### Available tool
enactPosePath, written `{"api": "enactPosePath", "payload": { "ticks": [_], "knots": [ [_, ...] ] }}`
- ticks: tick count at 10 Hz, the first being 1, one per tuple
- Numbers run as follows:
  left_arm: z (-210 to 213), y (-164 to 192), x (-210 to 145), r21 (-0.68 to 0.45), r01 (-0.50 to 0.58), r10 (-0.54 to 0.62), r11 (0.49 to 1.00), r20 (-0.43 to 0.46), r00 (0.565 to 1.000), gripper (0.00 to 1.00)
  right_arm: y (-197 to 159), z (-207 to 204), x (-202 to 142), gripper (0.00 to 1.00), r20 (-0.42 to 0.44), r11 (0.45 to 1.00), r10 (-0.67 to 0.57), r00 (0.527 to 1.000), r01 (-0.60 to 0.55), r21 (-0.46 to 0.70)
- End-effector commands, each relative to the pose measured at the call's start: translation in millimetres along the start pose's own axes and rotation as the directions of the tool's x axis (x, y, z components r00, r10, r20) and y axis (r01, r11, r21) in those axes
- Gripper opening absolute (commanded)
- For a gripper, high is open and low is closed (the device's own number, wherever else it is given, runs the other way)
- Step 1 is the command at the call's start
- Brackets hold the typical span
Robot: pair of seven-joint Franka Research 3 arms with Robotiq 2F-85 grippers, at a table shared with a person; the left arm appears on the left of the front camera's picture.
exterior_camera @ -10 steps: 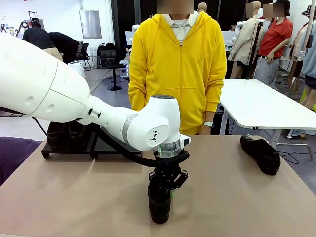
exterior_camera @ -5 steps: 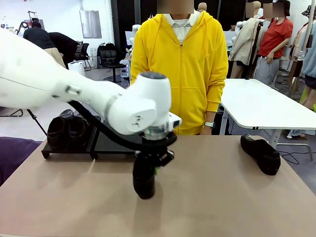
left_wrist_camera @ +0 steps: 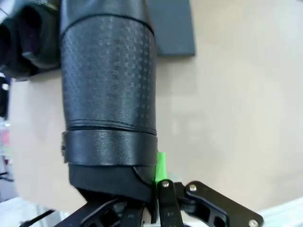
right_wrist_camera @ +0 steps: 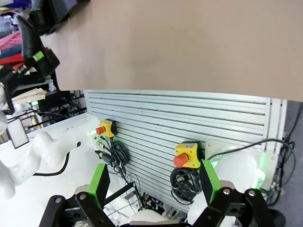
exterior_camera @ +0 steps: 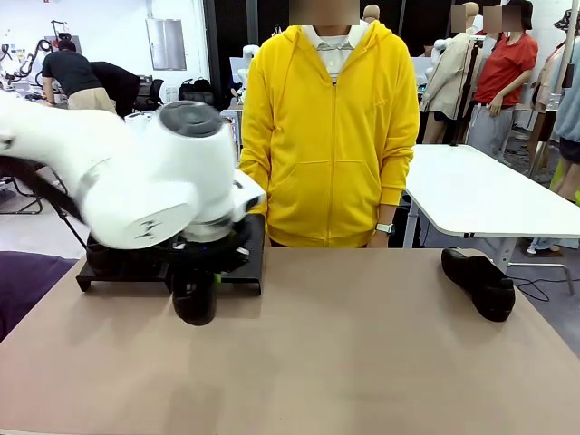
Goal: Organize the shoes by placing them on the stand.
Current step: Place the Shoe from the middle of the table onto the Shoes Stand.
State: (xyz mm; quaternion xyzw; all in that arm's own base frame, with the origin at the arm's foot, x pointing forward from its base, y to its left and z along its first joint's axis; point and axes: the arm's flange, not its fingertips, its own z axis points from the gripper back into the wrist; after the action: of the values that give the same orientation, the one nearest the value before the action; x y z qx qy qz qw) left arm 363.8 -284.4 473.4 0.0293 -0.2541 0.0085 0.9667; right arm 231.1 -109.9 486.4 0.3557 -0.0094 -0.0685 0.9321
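Right jaws spread wide, nothing between the green pads (right_wrist_camera: 209, 182), hanging off the near edge of the bench (exterior_camera: 362, 372). Left jaws clenched on the heel end of a black shoe (left_wrist_camera: 109, 94), toe pointing away from them, lifted clear of the bench. Just beyond those jaws is the stand (exterior_camera: 252, 258). Its bare tray (left_wrist_camera: 173, 28) sits past the toe, dark shoes (left_wrist_camera: 21, 45) beside it, looks like a pair, hard to count. Well off to the right of the left jaws, the last shoe (exterior_camera: 478, 282) lies on the bench. Person (exterior_camera: 331, 136) stands behind. Roughly halfway, I'd say: the held shoe needs setting down, then the far one.
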Motion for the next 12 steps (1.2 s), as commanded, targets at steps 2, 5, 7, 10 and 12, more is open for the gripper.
{"api": "enactPosePath", "payload": {
  "ticks": [2, 5, 7, 10, 12],
  "knots": [
    [0, 0, 0, 0.000, 0.000, 0.000, 1.000, 0.000, 1.000, 0.00, 1, 2, 0, 1.00, 0.006, 1.000, 0.014, 1.000, -0.014, 0.018],
    [0, 0, 0, 0.000, 0.000, 0.000, 1.000, 0.000, 1.000, 0.00, 1, 2, 0, 1.00, 0.006, 1.000, 0.014, 1.000, -0.014, 0.018],
    [-5, -2, -11, -0.002, -0.011, 0.011, 1.000, 0.001, 1.000, 0.00, 1, 2, 0, 1.00, 0.006, 1.000, 0.014, 1.000, -0.014, 0.018],
    [-32, 2, 85, 0.121, 0.007, -0.006, 0.993, -0.011, 1.000, 0.00, 1, 2, 0, 1.00, 0.006, 1.000, 0.014, 1.000, -0.014, 0.018],
    [-62, -1, 138, 0.121, 0.060, -0.073, 0.991, 0.098, 0.993, 0.00, 1, 2, 0, 1.00, 0.006, 1.000, 0.014, 1.000, -0.014, 0.018]
  ]
}}
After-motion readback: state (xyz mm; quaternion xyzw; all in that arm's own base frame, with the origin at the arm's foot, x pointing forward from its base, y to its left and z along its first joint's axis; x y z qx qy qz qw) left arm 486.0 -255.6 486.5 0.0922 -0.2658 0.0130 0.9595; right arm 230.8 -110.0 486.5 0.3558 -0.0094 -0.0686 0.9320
